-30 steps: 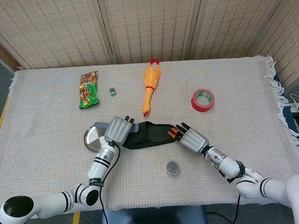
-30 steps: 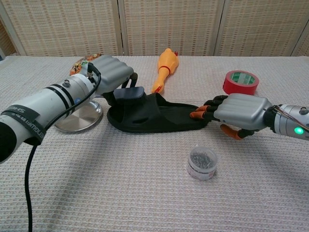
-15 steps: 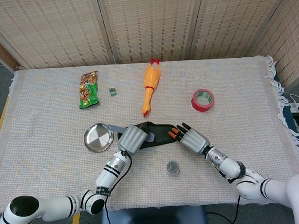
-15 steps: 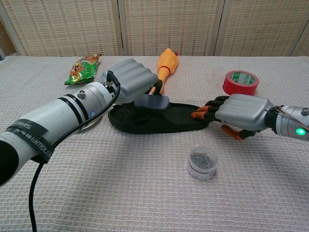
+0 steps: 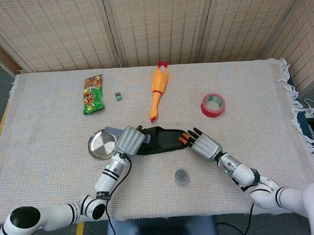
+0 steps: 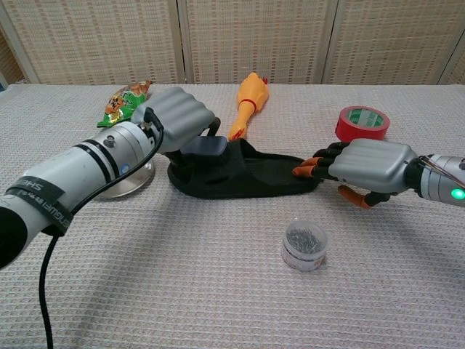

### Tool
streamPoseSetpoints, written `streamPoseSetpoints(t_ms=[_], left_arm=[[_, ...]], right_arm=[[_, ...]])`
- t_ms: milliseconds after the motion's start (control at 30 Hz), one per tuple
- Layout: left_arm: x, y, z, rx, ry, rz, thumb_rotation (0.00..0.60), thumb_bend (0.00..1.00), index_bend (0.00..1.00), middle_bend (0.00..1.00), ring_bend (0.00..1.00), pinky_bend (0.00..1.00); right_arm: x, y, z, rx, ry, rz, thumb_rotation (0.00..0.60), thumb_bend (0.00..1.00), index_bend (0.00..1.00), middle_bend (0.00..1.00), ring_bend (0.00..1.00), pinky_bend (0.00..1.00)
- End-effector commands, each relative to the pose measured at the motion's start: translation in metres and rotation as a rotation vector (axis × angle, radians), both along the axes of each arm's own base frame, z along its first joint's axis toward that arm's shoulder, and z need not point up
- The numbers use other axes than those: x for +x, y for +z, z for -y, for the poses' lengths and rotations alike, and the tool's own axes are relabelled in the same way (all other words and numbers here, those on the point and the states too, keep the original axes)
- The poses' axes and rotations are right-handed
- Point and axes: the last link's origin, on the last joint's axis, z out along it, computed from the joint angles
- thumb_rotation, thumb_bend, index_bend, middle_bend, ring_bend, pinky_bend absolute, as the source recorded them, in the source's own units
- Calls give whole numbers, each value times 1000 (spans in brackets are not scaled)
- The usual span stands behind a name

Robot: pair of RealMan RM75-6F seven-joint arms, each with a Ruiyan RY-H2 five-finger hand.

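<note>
From the head view, a black slipper [image 5: 159,140] lies mid-worktop [image 5: 251,85] between a steel dish [image 5: 101,145] and the right hand [image 5: 205,145]. The left hand [image 5: 128,140] covers its toe end, fingers curled. The right hand's fingers reach the heel.

From the chest view, the left hand [image 6: 179,117] pinches a flat dark object over the slipper; the right hand [image 6: 367,166], fingers loosely bent, touches the heel. A pin jar [image 6: 304,245] stands nearby.
</note>
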Motion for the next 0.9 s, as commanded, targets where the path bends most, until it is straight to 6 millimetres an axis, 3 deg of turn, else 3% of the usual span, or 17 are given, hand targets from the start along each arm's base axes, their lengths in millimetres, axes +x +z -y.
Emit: streamPoseSetpoints(t_ms=[33, 200, 400, 467, 533, 600, 767, 900], left_arm=[[-6, 3, -2, 7, 10, -14, 600, 445, 684, 784, 700, 1000], [-7, 14, 0, 26, -7, -16, 600, 444, 687, 788, 700, 1000], [-20, 36, 9, 54, -6, -42, 600, 445, 692, 794, 701, 1000], [-29, 43, 12, 58, 13, -52, 600, 445, 691, 794, 701, 1000], [-39, 50, 14, 65, 35, -59, 600, 445, 691, 793, 700, 1000], [-53, 57, 17, 84, 56, -81, 600, 444, 691, 793, 700, 1000], [-83, 66, 22, 110, 127, -158, 600, 444, 691, 793, 701, 1000], [-102, 65, 20, 125, 176, -231, 600, 444, 691, 794, 701, 1000]], right_arm=[[1, 1, 0, -3, 5, 5, 600, 720, 76, 46, 0, 95], [7, 9, 1, -19, 11, 58, 600, 721, 35, 46, 0, 95], [11, 42, -3, -51, 40, 165, 600, 718, 0, 37, 0, 93], [13, 57, -6, -60, 28, 232, 600, 663, 0, 31, 0, 86], [17, 73, -9, -77, 24, 303, 600, 501, 0, 24, 0, 79], [23, 93, -12, -105, 25, 393, 600, 420, 0, 20, 0, 77], [36, 130, -18, -159, 30, 508, 600, 405, 0, 5, 0, 65], [41, 138, -25, -156, 25, 513, 600, 403, 0, 0, 0, 51]])
